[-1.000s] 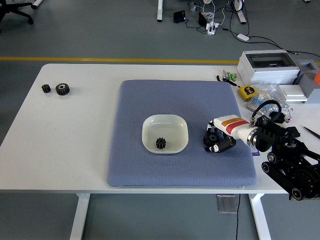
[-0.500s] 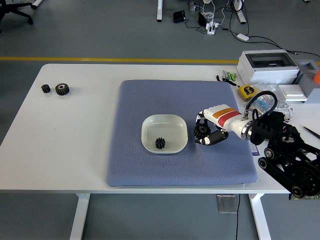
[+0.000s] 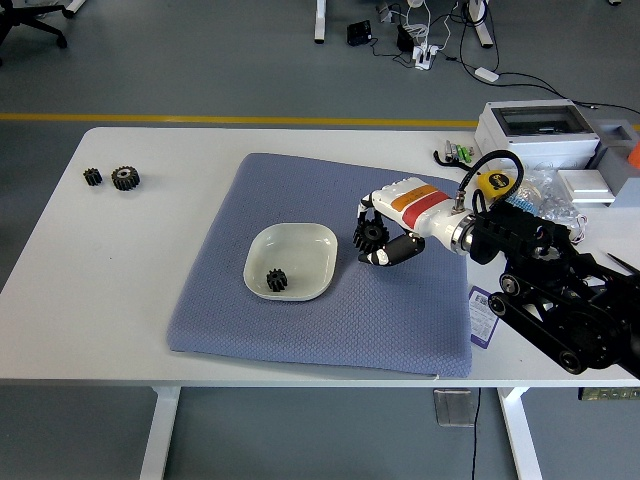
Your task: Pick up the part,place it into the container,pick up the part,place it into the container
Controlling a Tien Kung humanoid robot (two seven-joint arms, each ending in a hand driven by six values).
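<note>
1. four black gears in view: one gripped gear (image 3: 371, 236) in the right hand (image 3: 385, 240), one gear in the bowl (image 3: 276, 280), and two spare gears, a small one (image 3: 92, 177) and a larger one (image 3: 125, 178), side by side near the table's far left edge.
2. right hand comes in from the right side, white shell with an orange-red stripe, black arm behind it. its fingers (image 3: 392, 252) are curled around the gripped gear, holding it off the mat.
3. the held gear sits just to the right of the white bowl (image 3: 318, 243), near its rim but not over it; cannot tell if it touches the rim.
4. the bowl is shallow, rounded-square, resting on the blue-grey mat (image 3: 300, 190), left of the mat's middle. the gear inside lies toward the bowl's near left part.
5. the mat lies skewed on the white table (image 3: 130, 280), its corners not square with the table edges.
6. the left arm does not show.
7. at the table's far right: a white box (image 3: 535, 130) with a clear lid, a yellow tape measure (image 3: 493, 183), and loose cables.
</note>
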